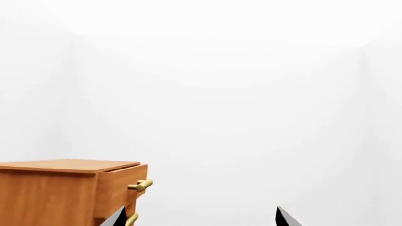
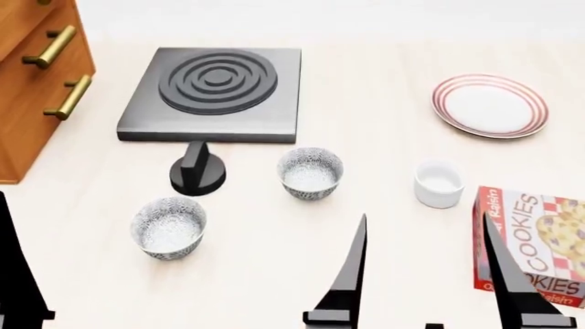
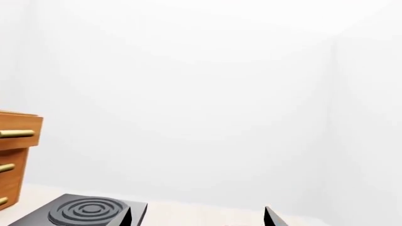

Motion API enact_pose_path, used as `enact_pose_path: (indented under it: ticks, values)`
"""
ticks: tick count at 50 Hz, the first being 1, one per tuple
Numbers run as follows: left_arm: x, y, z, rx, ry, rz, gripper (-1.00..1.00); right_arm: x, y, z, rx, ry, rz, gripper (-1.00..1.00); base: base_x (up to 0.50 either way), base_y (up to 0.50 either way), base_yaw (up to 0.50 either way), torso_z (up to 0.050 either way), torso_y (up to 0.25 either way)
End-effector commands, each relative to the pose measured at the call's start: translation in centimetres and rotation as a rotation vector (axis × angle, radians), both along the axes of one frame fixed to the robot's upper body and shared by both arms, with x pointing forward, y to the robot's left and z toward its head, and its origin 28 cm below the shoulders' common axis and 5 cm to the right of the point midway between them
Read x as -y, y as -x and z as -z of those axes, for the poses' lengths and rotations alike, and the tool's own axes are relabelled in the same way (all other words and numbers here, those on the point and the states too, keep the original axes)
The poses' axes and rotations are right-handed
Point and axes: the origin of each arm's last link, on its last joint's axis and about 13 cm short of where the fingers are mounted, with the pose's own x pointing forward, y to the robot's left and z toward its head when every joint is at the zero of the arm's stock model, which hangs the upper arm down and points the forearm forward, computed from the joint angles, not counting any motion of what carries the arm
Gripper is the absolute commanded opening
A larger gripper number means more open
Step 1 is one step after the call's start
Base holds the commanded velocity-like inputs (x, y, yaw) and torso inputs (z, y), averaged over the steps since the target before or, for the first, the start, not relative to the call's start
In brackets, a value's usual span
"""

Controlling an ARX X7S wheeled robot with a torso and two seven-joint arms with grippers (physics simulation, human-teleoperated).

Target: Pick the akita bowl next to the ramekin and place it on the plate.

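Note:
The akita bowl (image 2: 311, 173) with the grey-and-white pattern stands upright at mid-table, just left of the white ramekin (image 2: 438, 183). A second, alike bowl (image 2: 168, 227) stands nearer and further left. At the far right lies the red-ringed plate (image 2: 490, 105), with nothing on it. My right gripper (image 2: 429, 271) hangs open in front of the ramekin, nearer than both, holding nothing; in the right wrist view the right gripper (image 3: 197, 219) shows two tips wide apart. Also open and holding nothing is my left gripper (image 1: 201, 219), with one of its fingers (image 2: 14, 274) at the head view's left edge.
A black stove plate (image 2: 215, 92) lies at the back with its knob (image 2: 197, 171) in front, left of the akita bowl. A wooden drawer cabinet (image 2: 37, 75) stands at the far left. A red cookies box (image 2: 535, 243) lies at the right, near the ramekin.

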Motion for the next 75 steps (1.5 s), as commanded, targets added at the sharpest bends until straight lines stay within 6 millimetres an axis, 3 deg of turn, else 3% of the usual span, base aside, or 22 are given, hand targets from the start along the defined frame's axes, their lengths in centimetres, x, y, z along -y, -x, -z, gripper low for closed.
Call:
enact_pose_path:
  ticks: [1,75]
  values:
    - [-0.18,0.24,-0.12,0.010,0.000,-0.007,1.00,0.29,-0.04,0.02,-0.003,-0.003,0.016,1.00,0.18,0.00,0.00,0.000,0.000]
    - [-0.26,0.01,0.41,-0.001,-0.013,-0.012,1.00,0.50,-0.35,0.43,-0.019,-0.013,0.018,1.00,0.17,0.00,0.00,0.000,0.000]
